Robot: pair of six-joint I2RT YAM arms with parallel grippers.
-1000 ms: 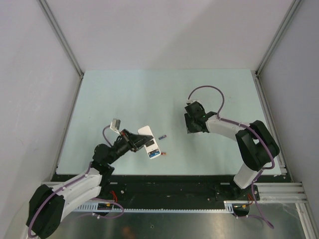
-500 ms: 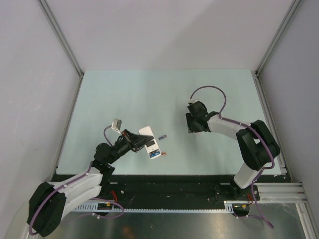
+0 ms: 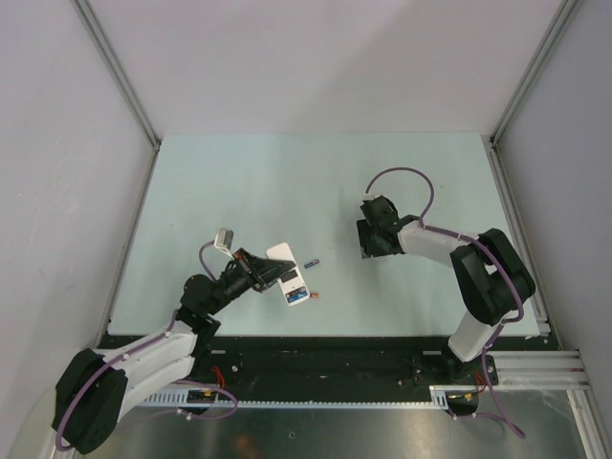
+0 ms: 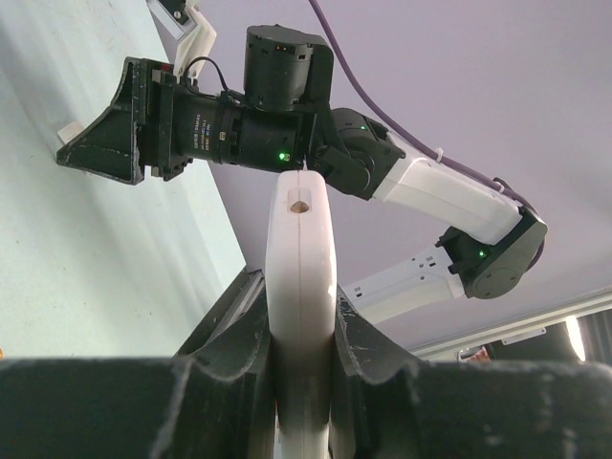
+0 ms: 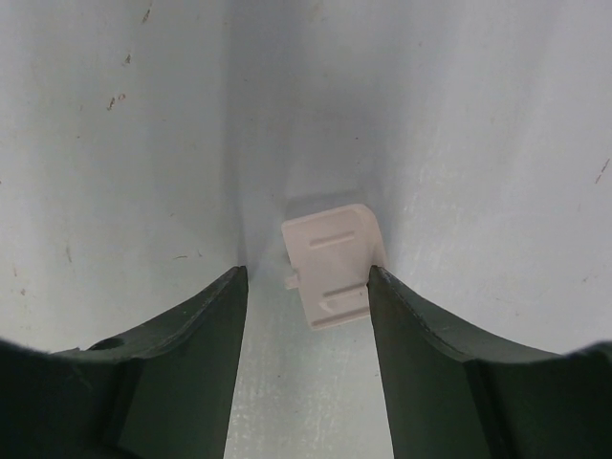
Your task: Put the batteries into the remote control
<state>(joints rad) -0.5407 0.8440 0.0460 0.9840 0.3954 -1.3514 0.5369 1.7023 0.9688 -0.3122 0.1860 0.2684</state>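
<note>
Two loose batteries [image 3: 311, 262], seemingly light, smooth and apt to roll, lie just beyond the left claw [image 4: 297, 295], which clamps the slim, stiff remote control [image 4: 299, 225]. Right claw [image 5: 306, 277] gapes astride a white cover [image 5: 330, 263]. Best pinch each battery midway.

Pale table [image 3: 239, 182] carries loose batteries [image 3: 311, 261] and a white cover [image 5: 330, 273].

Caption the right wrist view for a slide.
Right pincer, open, straddles a small white plastic cover lying flat on the table.
</note>
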